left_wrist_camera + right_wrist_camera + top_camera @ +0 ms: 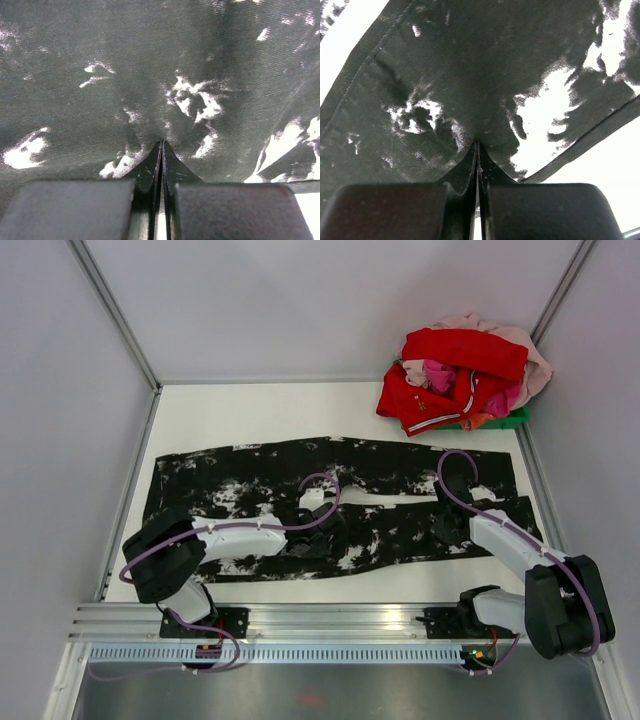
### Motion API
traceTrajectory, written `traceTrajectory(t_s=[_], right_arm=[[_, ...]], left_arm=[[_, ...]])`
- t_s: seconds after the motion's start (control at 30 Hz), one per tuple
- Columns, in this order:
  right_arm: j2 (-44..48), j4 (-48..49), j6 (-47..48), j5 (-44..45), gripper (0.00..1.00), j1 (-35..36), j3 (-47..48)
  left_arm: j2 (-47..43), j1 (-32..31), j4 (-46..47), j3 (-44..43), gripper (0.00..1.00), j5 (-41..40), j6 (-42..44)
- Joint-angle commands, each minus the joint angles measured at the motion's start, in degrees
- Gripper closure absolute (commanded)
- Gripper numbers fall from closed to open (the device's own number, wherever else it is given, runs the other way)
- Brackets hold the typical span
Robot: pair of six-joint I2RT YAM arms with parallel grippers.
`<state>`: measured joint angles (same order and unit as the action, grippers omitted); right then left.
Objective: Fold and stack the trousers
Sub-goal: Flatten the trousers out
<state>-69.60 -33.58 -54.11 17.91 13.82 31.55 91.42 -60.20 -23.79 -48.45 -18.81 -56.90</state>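
Observation:
The black trousers (250, 475) with white blotches lie spread flat and lengthwise across the white table, both legs side by side. My left gripper (318, 532) is down on the near leg around the middle. In the left wrist view its jaws (162, 143) are shut, the tips just over the blotched fabric (150, 75). Over on the right, my right gripper (450, 528) rests on the trousers' right end near the front hem. Its jaws (478, 145) are shut too, tips nipping the cloth (445, 65), with a hem edge running just to the right.
A heap of red and pink clothes (465, 375) sits on a green holder (505, 420) in the back right corner. White walls close in the table on three sides. An aluminium rail (330, 620) runs along the near edge.

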Motion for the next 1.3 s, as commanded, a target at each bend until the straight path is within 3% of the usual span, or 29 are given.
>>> traceTrajectory(t_s=[0.0,0.1,0.23,0.33,0.43,0.47,0.57,0.83,1.03,1.27], right_arm=[[-0.27,-4.73,2.33,2.30,1.00,-0.82,0.70],[0.26,-8.41,4.45,5.98,1.00,-0.82,3.60],[2.62,-11.33,7.08,8.28,1.00,-0.82,7.11],[6.75,-9.93,11.64,1.72,1.00,-0.73,12.12],[10.53,-4.23,14.81,-5.39,0.95,-0.47,16.60],[10.89,-2.73,15.08,-7.35,0.94,-0.12,16.96],[9.76,3.33,16.84,-15.32,0.95,2.16,17.41],[-1.49,18.89,19.30,-21.42,0.98,18.85,18.71],[-17.12,24.96,23.95,-23.88,0.98,31.34,31.34],[-36.45,32.34,21.50,-28.19,0.99,40.31,45.96]], left_arm=[[-2.29,-1.05,-4.76,0.72,0.98,2.56,-0.75],[-6.58,-0.44,-8.88,0.63,0.93,-2.62,-2.33],[-10.81,3.85,-11.19,-0.15,0.88,-2.99,-0.94],[-14.76,4.22,-14.25,-4.18,0.80,-5.26,1.69],[-18.80,4.57,-19.77,-9.19,0.57,-10.44,2.15],[-19.78,5.18,-21.37,-9.73,0.41,-11.76,1.19],[-23.37,12.45,-24.63,-6.94,0.34,-12.05,-3.55],[-35.94,37.84,-27.62,9.23,0.34,-4.84,-15.07],[-43.25,48.41,-34.39,15.56,0.39,-4.39,-25.18],[-37.90,55.19,-35.00,17.86,0.67,-6.85,-33.17]])
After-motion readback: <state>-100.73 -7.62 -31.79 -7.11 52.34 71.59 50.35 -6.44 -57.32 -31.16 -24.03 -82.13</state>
